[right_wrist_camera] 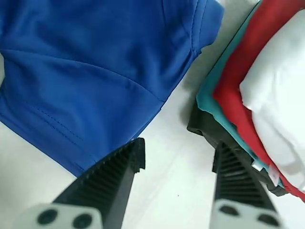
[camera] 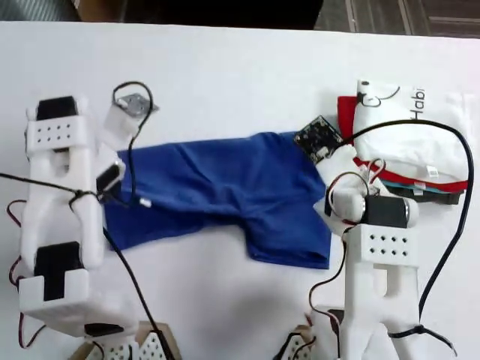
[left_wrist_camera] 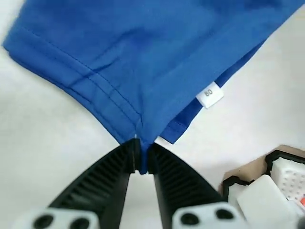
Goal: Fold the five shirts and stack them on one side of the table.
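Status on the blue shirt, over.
Left gripper shut on blue shirt corner. Right gripper open, between blue shirt and folded stack. Stack close beside right gripper.

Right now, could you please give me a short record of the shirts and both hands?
Blue shirt: lying partly folded on the table, not yet on the stack
Left hand: shut on a corner of the blue shirt's hem
Right hand: open, over the gap between the blue shirt and the stack
Stack: folded shirts at one side, white on top, then red, teal, black
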Controlling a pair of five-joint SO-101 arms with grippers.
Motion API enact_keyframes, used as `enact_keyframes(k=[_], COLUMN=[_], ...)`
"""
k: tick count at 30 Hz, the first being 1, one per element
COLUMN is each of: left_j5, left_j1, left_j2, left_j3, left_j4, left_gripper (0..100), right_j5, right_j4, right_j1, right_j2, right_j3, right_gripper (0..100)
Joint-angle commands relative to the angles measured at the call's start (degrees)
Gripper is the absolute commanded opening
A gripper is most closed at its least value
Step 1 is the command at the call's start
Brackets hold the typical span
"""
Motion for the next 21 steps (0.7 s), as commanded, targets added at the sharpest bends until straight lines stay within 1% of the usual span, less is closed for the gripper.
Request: enact_keyframes(k=[1, 3, 6, 9, 10, 12, 15, 17, 19, 21], left_j5=[0.09, 0.09, -0.18, 0.18, 0.53, 4.13, 9.76, 12.57, 15.21, 16.53], left_j1=[-0.09, -0.18, -0.26, -0.35, -0.35, 0.09, 1.49, 2.81, 4.31, 5.27], left_j2=[-1.32, -1.32, -1.76, -1.49, -1.32, -0.44, 4.48, 9.58, 14.86, 19.87], left_j3=[2.68, 3.47, 2.59, -2.86, -4.62, -6.2, -7.96, -10.59, -13.14, -15.6], left_j4=[-3.6, -5.01, -4.92, -3.34, -3.52, -6.51, -12.22, -12.4, -12.31, -12.57], left_gripper=[19, 18, 16, 16, 16, 16, 16, 16, 13, 4], right_j5=[-0.09, -0.09, -0.09, -0.53, -2.11, -6.51, -9.85, -11.08, -12.31, -13.45], right_j4=[-1.01, -1.01, -1.1, -2.33, -3.47, -6.99, -11.21, -11.12, -11.12, -11.3], right_j1=[-0.4, -0.4, -0.4, -0.4, -0.4, -0.57, -3.65, -6.99, -9.45, -10.95], right_j2=[-1.54, -1.54, -1.54, -1.36, -1.01, 1.36, 9.1, 16.48, 24.48, 31.87], right_j3=[-2.55, -2.55, -2.55, -2.37, -2.37, -2.81, -5.54, -9.58, -14.42, -19.96], right_gripper=[23.8, 23.8, 23.8, 23.8, 23.8, 23.7, 23.7, 23.2, 18.0, 7.8])
